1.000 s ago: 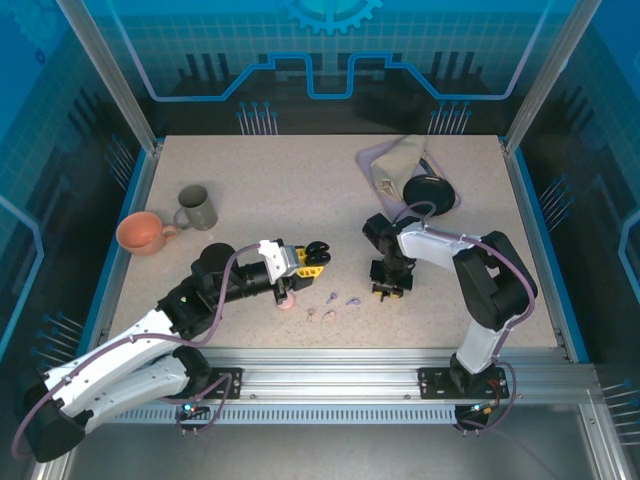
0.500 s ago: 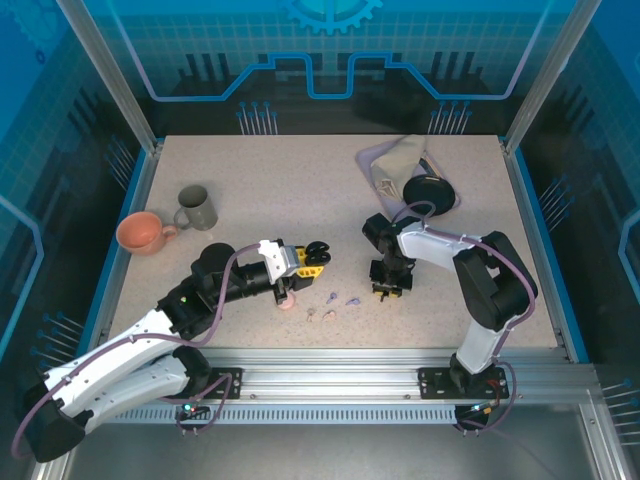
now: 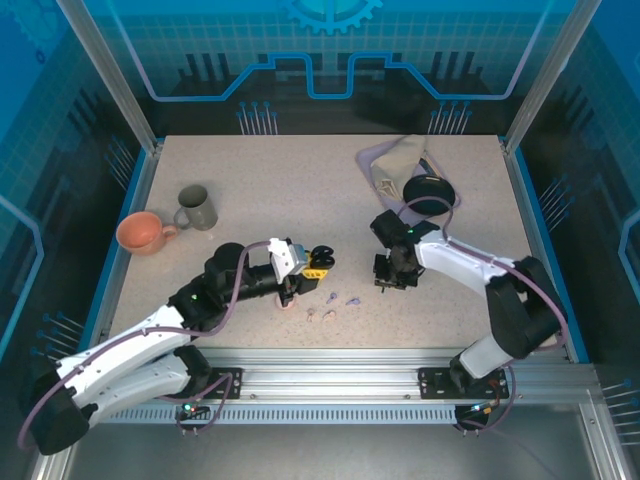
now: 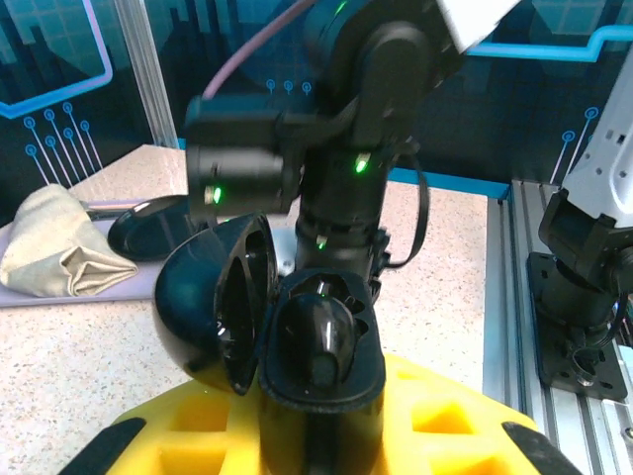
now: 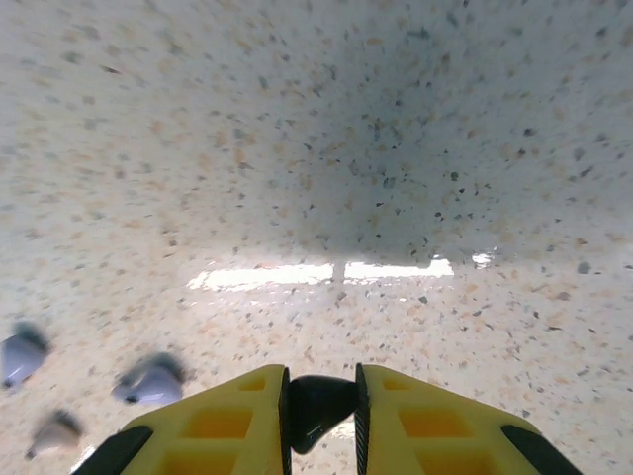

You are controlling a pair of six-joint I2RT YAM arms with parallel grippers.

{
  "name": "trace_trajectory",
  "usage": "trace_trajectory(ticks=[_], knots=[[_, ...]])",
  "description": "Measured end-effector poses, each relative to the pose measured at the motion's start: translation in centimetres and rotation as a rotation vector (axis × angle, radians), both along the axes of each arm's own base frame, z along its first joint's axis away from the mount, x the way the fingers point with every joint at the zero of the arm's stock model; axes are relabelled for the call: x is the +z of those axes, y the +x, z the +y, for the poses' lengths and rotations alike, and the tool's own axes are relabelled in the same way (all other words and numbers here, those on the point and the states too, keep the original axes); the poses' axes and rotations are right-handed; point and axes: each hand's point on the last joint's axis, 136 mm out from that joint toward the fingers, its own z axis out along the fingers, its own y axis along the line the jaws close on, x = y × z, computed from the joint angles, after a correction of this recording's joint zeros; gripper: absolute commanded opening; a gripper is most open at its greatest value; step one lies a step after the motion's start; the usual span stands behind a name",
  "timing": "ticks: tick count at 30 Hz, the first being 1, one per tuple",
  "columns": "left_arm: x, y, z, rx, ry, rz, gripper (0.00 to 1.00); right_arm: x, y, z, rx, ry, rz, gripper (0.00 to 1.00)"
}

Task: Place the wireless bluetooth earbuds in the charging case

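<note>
- The right gripper [image 3: 392, 283] is pinched shut on a black earbud [image 5: 316, 404], just above the table [image 3: 300, 180].
- The left gripper [image 3: 318, 262] is clamped on the open black case [image 4: 318, 346], its lid swung left. An earbud already sits inside.
- Judged from this, one earbud is lifted and one is seated. Two lavender earbuds [image 3: 341, 298] and two pink earbuds [image 3: 320, 316] lie loose between the arms.
- The orange cup [image 3: 140, 232], grey mug [image 3: 197, 207] and cloth [image 3: 400, 160] are well apart, and the way to the case looks open.

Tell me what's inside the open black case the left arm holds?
One glossy black earbud seems to sit in the round black plastic charging case, gripped by the left end effector. The slot behind is too dark to tell.
</note>
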Motion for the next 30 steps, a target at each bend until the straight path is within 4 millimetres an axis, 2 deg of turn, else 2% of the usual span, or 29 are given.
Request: trace_trajectory(ticks=[4,10,14,18,23,30], knots=[[-0.5,0.4,-0.4,0.008,-0.014,0.047,0.01,3.9,0.6,0.1,0.026,0.066,-0.152,0.23],[-1.8,1.3,-1.2,0.02,-0.016,0.121,0.0,11.5,1.4,0.4,0.09,0.198,-0.451,0.22],[-2.8,1.9,-1.8,0.027,-0.01,0.168,0.0,16.4,1.2,1.0,0.151,0.295,-0.633,0.21],[-2.3,2.6,-2.5,0.028,-0.027,0.171,0.0,20.6,0.6,1.9,0.217,0.391,-0.783,0.21],[-1.3,3.0,-2.9,0.026,-0.068,0.154,0.0,23.1,-0.8,4.0,0.321,0.482,-0.858,0.21],[-0.5,2.9,-3.1,0.008,-0.091,0.132,0.0,23.6,-2.8,6.8,0.434,0.543,-0.853,0.21]])
